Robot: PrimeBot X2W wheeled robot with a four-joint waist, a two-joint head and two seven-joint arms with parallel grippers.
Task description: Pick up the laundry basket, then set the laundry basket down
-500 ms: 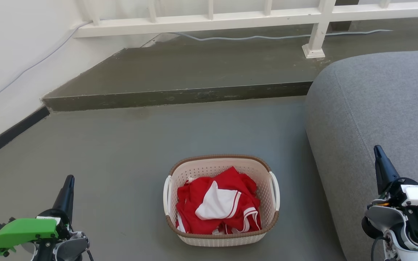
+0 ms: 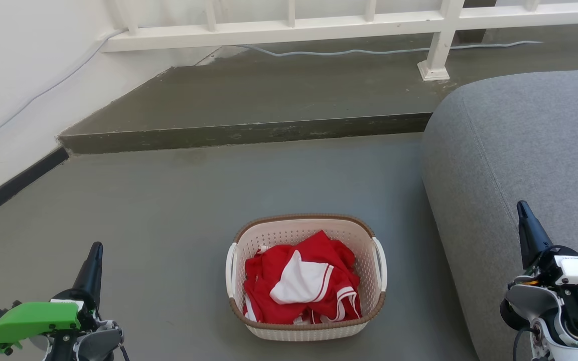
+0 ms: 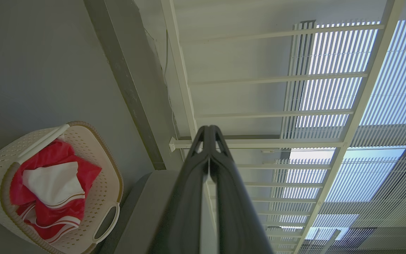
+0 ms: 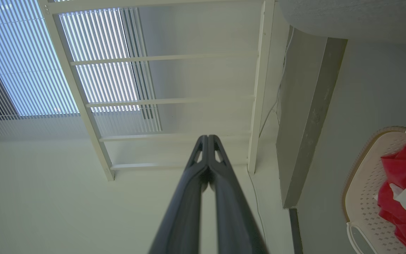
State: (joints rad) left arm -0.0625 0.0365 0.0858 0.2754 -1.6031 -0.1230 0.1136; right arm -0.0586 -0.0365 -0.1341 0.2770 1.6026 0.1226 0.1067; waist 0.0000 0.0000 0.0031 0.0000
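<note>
While both arms hang low, we note the left gripper (image 2: 96,249) and right gripper (image 2: 521,206) pinched closed and empty. They flank the laundry basket (image 2: 299,231), well apart from it. We judge this a ready stance for its white handles (image 2: 230,268). The basket sits on grey floor (image 2: 168,200) with red clothes (image 2: 269,273) inside. A grey sofa (image 2: 520,150) is near, with a step (image 2: 244,134) and a white railing (image 2: 289,25) beyond.

Grey floor (image 2: 178,200), raised step (image 2: 249,133) at back. White railing (image 2: 289,22) above step, cable (image 2: 384,50) along it. White wall (image 2: 13,75) left, dark skirting (image 2: 13,185). Grey sofa (image 2: 525,150) right. Daylight through window blinds (image 3: 333,95).
</note>
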